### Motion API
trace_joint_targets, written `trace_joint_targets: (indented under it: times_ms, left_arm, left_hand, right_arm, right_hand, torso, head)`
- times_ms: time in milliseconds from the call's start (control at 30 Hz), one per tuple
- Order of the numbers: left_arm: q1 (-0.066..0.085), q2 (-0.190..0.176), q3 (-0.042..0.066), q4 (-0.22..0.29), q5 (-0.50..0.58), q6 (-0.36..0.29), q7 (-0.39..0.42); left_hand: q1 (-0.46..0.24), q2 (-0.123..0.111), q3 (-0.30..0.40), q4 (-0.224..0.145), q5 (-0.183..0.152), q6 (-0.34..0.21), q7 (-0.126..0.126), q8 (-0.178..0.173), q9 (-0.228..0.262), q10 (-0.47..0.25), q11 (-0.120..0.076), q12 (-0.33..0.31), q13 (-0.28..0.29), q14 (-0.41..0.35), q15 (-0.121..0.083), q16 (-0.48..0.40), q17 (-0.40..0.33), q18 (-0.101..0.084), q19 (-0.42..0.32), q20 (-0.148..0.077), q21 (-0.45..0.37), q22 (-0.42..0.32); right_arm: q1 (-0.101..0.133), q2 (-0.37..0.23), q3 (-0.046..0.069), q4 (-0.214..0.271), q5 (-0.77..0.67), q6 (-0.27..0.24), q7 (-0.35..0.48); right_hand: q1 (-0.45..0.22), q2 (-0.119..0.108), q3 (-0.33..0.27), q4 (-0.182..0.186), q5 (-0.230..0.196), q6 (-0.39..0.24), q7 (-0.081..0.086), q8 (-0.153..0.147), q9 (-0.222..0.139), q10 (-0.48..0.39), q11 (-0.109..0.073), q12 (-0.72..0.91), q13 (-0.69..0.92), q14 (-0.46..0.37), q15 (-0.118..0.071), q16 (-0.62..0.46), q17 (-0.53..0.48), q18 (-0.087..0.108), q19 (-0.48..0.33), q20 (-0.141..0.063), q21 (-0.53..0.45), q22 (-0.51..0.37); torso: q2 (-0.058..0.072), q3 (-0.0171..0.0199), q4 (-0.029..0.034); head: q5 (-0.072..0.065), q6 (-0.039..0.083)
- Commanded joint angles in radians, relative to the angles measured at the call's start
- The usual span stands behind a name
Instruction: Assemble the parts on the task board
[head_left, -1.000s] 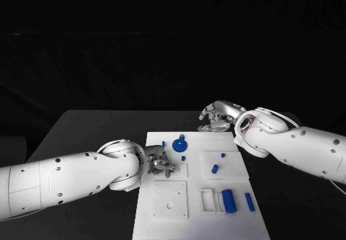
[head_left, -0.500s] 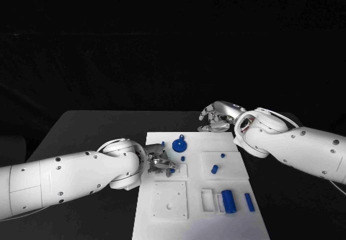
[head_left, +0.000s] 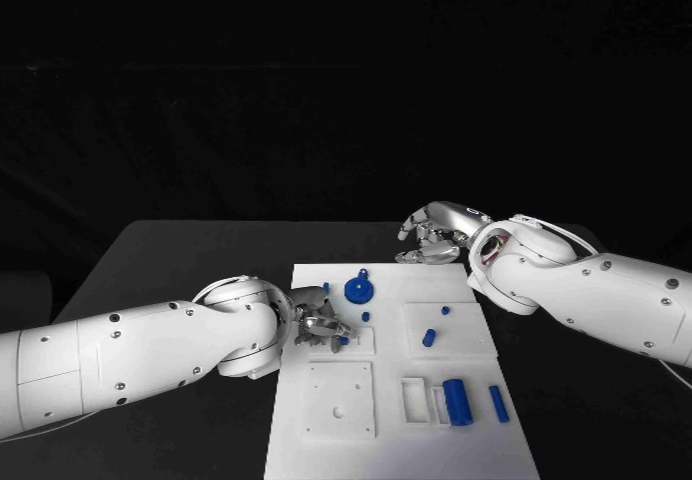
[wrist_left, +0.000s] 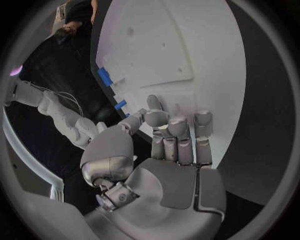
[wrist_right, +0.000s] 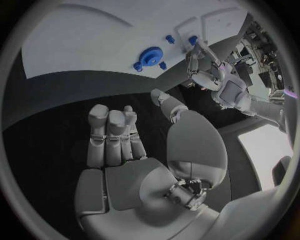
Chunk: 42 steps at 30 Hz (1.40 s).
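Left hand (head_left: 320, 328) is above the white board (head_left: 397, 440), over the small raised block at the board's left side, roughly level with the blue gear (head_left: 359, 292). Fingers (wrist_left: 178, 142) are curled toward the palm in the left wrist view. A speck of blue shows at the fingertips from the head camera, but I can't tell whether it's pinching a part or just hovering over one that sits in the block. Calling its grip undetermined.

Right hand (head_left: 437, 232) hangs off the far right corner of the board, above the black table (head_left: 188, 250). Fingers (wrist_right: 109, 132) are curled in with nothing in them, so it's idle.

Parts on the board:
- gear near the far edge, centre-left
- small peg (head_left: 365, 316) just beside it on the near side
- short pin (head_left: 430, 338) on the right-hand raised plate
- thick cylinder (head_left: 457, 402) and thin rod (head_left: 499, 404) side by side near the right edge, next to the slotted tray (head_left: 415, 399)

My read is that the step in hand is seating a small piece at the left block. To do it well:
- keep the piece square to its hole before pushing
- press straight down and don't rock it
- go light on force, because the board isn't visibly clamped and could skid
- let go only once it sits flush
- keep the right hand clear, or bring it in to steady the board's far edge if it slides
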Motion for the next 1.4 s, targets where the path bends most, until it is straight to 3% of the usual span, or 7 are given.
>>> trace_joint_targets:
  times_ms: [33,100,367,467,867,1033,1400]
  left_arm:
    - [0.0,-0.004,0.004,0.002,0.007,0.001,0.008]
    - [0.0,-0.008,0.01,0.003,0.023,0.0,0.011]
    - [0.0,-0.037,0.079,0.004,0.136,-0.019,0.018]
    - [0.007,-0.048,0.096,-0.001,0.158,-0.017,0.02]
    - [0.052,-0.012,0.102,-0.158,0.179,0.062,0.023]
    - [0.06,0.014,0.102,-0.219,0.159,0.071,0.027]
    - [0.061,0.092,0.101,-0.356,0.111,0.107,0.033]
  left_hand:
    - [0.002,-0.023,-0.002,0.01,-0.006,-0.008,0.003,0.004,0.001,0.002,-0.003,0.003,-0.002,-0.001,-0.005,0.005,-0.002,0.008,-0.005,-0.17,0.005,-0.003]
    - [0.0,-0.04,-0.001,0.017,-0.007,-0.009,0.003,0.003,0.002,0.001,-0.003,0.002,-0.002,-0.002,-0.006,0.004,-0.002,0.009,-0.005,-0.17,0.006,-0.005]
    - [0.023,-0.133,0.042,0.077,-0.008,-0.043,0.016,-0.016,0.001,-0.011,0.009,-0.031,-0.022,-0.023,0.002,-0.025,-0.02,0.008,-0.011,-0.166,0.0,-0.022]
    - [0.047,-0.148,0.049,0.08,-0.009,-0.121,0.037,-0.058,-0.013,-0.032,0.028,-0.054,-0.032,-0.042,0.017,-0.046,-0.032,0.003,-0.028,-0.161,-0.009,-0.029]
    - [0.113,-0.125,0.022,0.069,-0.006,-0.205,0.077,-0.102,-0.034,-0.088,0.068,-0.114,-0.057,-0.084,0.06,-0.105,-0.073,-0.019,-0.082,-0.143,-0.04,-0.057]
    - [0.113,-0.143,0.016,0.085,-0.009,-0.271,0.116,-0.127,-0.042,-0.183,0.107,-0.23,-0.112,-0.18,0.119,-0.206,-0.122,-0.054,-0.181,-0.1,-0.119,-0.096]
    - [0.119,-0.14,0.012,0.102,-0.007,-0.275,0.116,-0.122,-0.039,-0.169,0.109,-0.253,-0.124,-0.173,0.131,-0.218,-0.129,-0.053,-0.182,-0.087,-0.126,-0.104]
  right_arm:
    - [0.0,-0.001,0.0,0.001,-0.01,0.009,0.006]
    - [0.0,-0.002,0.0,0.002,-0.01,0.007,0.007]
    - [0.0,-0.006,0.0,-0.011,-0.008,0.001,0.01]
    - [0.0,-0.006,0.0,-0.015,-0.007,0.001,0.01]
    - [0.0,-0.007,0.0,-0.034,-0.004,-0.002,0.012]
    - [0.0,-0.008,0.0,-0.039,-0.003,-0.003,0.012]
    - [0.0,-0.008,0.0,-0.038,-0.003,-0.002,0.011]
  right_hand:
    - [0.01,0.0,-0.001,0.005,0.003,-0.014,0.025,0.007,0.002,-0.001,-0.004,0.005,-0.001,0.002,-0.002,-0.005,-0.001,0.048,0.002,-0.007,-0.006,0.009]
    - [0.01,0.0,-0.001,0.005,0.003,-0.014,0.025,0.007,0.002,-0.001,-0.004,0.005,-0.001,0.002,-0.002,-0.005,-0.001,0.048,0.002,-0.007,-0.006,0.009]
    - [0.007,-0.001,-0.003,0.007,0.003,-0.015,0.025,0.007,0.002,-0.001,-0.004,0.005,-0.002,0.002,-0.001,-0.005,-0.001,0.048,0.003,-0.007,-0.006,0.009]
    - [0.007,-0.001,-0.003,0.007,0.003,-0.015,0.025,0.007,0.002,-0.001,-0.004,0.005,-0.002,0.002,-0.001,-0.005,-0.001,0.048,0.003,-0.007,-0.006,0.009]
    - [0.007,0.0,-0.004,0.008,0.003,-0.015,0.025,0.006,0.001,0.0,-0.004,0.006,-0.002,0.002,-0.001,-0.005,-0.001,0.048,0.003,-0.007,-0.006,0.009]
    - [0.008,0.0,-0.004,0.008,0.003,-0.016,0.025,0.006,0.001,0.0,-0.004,0.006,-0.003,0.002,-0.001,-0.005,-0.001,0.048,0.003,-0.007,-0.006,0.009]
    - [0.009,0.0,-0.004,0.008,0.003,-0.016,0.025,0.006,0.001,0.0,-0.004,0.006,-0.003,0.003,-0.001,-0.005,-0.001,0.048,0.003,-0.007,-0.007,0.009]
  torso:
    - [0.0,-0.0001,-0.0007]
    - [0.001,-0.0007,-0.0013]
    - [-0.001,-0.0001,-0.0001]
    - [-0.002,0.0004,0.0013]
    - [0.0,-0.0004,0.0003]
    - [0.0,-0.0002,-0.0005]
    - [0.003,0.0,-0.0013]
  head:
    - [0.0,0.003]
    - [-0.001,0.005]
    - [-0.004,0.014]
    - [-0.005,0.015]
    - [-0.002,0.039]
    - [0.0,0.043]
    - [0.001,0.045]
